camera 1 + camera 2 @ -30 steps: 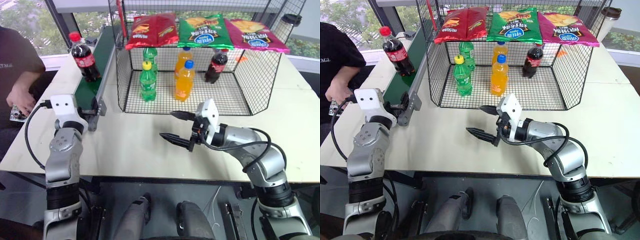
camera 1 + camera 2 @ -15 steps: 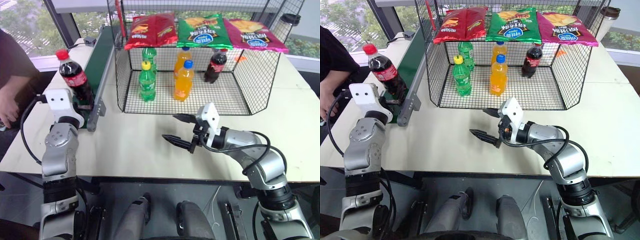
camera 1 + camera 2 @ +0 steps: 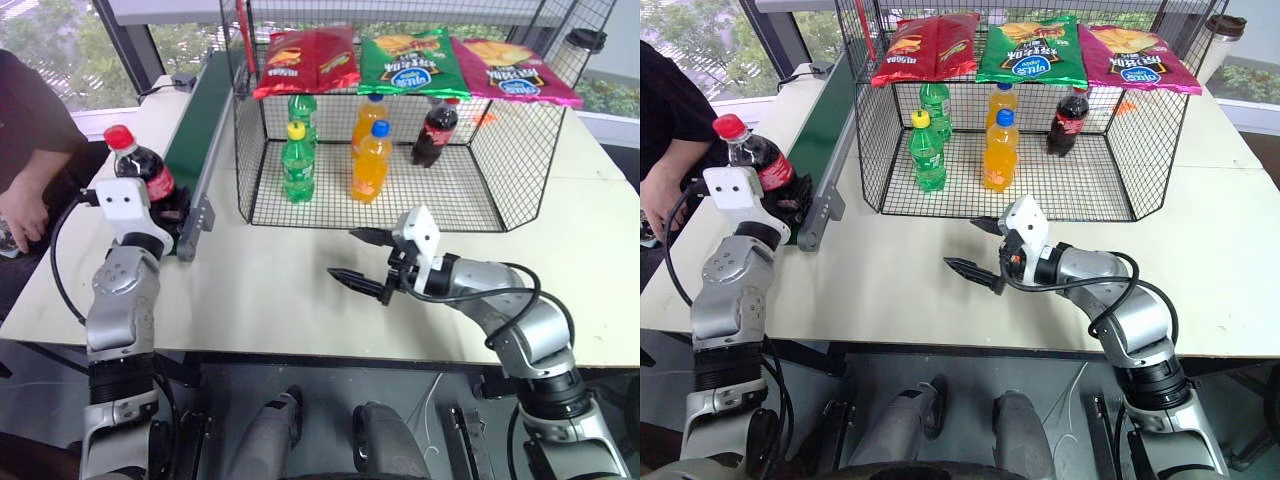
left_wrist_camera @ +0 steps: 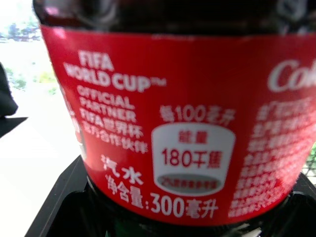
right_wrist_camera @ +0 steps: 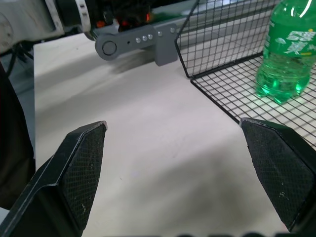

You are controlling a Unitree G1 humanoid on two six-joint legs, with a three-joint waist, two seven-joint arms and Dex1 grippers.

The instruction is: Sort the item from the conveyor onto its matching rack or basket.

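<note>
Holding the cola bottle [image 3: 140, 178] clenched in my left gripper [image 3: 165, 205] at the near end of the conveyor [image 3: 200, 115], with my right gripper [image 3: 362, 258] spread empty, I judged the carrying into the black wire cage [image 3: 400, 195] remained.

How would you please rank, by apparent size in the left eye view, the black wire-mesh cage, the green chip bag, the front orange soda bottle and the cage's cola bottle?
1. Black wire-mesh cage
2. Green chip bag
3. Front orange soda bottle
4. Small dark cola bottle inside the cage, though it stands farther back, so the bottles' ranking is unsure.
</note>
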